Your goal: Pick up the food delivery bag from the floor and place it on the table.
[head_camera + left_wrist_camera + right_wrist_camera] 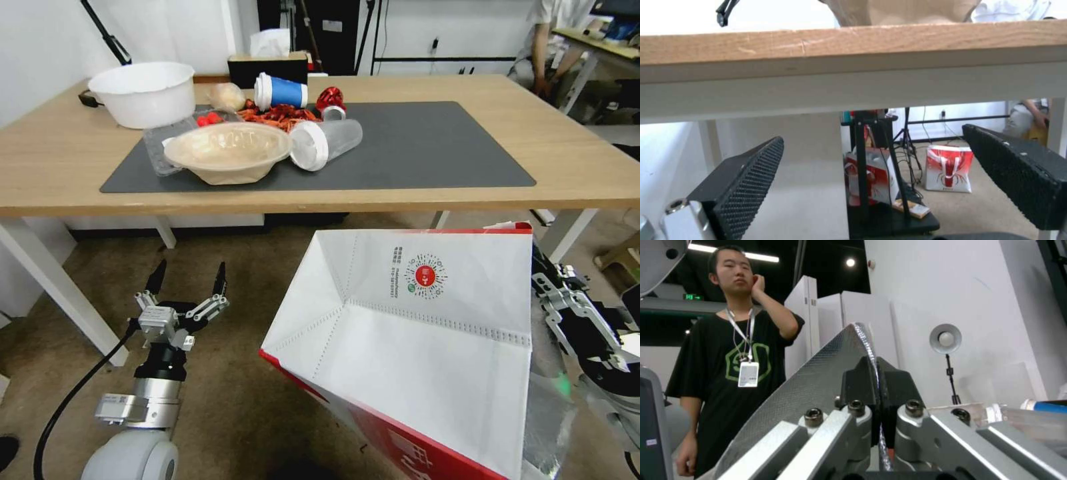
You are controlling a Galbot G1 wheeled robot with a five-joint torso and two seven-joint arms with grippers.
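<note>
Large white basin [143, 92] at the far left corner of the worktop, upright. Beige paper bowl [228, 151] near the front edge, resting on a clear plastic tray [157, 143]. Clear lidded cup [326, 143] lying on its side just beside the bowl, white lid facing the bowl. Blue cup with white lid [280, 91] toppled farther back, next to a heap of red crayfish [280, 115]. Red shiny crumpled can [331, 99] right of the blue cup. Pale wrapped bun [227, 96] left of it. Black tissue box [267, 65] at the far edge. Red-and-white crayfish-print bag [949, 168] standing on carpet beyond, near a black tripod [907, 146].
</note>
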